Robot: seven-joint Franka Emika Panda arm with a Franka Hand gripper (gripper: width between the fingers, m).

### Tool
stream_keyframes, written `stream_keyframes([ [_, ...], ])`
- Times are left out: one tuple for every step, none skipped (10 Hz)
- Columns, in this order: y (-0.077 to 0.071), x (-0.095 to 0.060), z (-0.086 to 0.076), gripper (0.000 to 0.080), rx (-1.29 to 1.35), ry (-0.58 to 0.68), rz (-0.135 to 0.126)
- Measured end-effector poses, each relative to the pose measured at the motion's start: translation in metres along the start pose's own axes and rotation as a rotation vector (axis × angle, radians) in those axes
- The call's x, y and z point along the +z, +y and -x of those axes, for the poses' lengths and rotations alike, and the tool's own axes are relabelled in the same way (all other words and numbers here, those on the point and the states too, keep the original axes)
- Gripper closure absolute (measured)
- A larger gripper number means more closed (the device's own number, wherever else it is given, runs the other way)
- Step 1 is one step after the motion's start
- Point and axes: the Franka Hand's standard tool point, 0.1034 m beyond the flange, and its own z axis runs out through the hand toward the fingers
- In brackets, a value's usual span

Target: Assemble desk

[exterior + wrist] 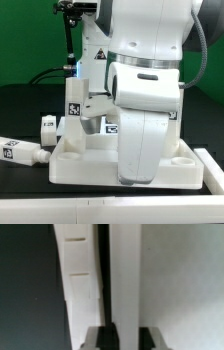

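Wrist view | tool [120,338] clenched on tabletop's rim | we judge: moving tabletop [70,165] toward white frame | next: bring tabletop to frame and let go.

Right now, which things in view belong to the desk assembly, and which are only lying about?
Belong to the job: tabletop, its rim gripped in the shut hand; loose legs beside the tabletop.

Just there: black table; cable at the exterior view's right.

Arm [146,100] reaches downward, fingers [94,339] clamped closed.
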Motion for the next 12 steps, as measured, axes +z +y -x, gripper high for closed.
stream_keyframes([
  [0.0,0.0,0.001,0.0746,0.006,0.0,0.0],
  [0.0,0.001,0.002,0.0746,0.011,0.0,-0.002],
  [0.0,0.002,0.003,0.0746,0.003,0.0,0.003],
  [0.002,0.003,0.005,0.0746,-0.022,0.004,0.022],
  [0.002,0.005,0.001,0.0746,-0.014,0.007,0.023],
  [0.004,0.006,-0.005,0.0746,-0.013,0.012,0.026],
  [0.005,0.007,-0.01,0.0746,-0.007,0.016,0.026],
  [0.003,0.009,-0.016,0.0746,0.027,0.022,0.022],
  [0.002,0.01,-0.023,0.0746,0.037,0.028,0.02],
  [0.001,0.011,-0.029,0.0746,0.029,0.026,0.023],
  [0.001,0.012,-0.032,0.0746,0.021,0.021,0.028],
  [0.002,0.015,-0.032,0.0746,0.006,0.007,0.038],
])
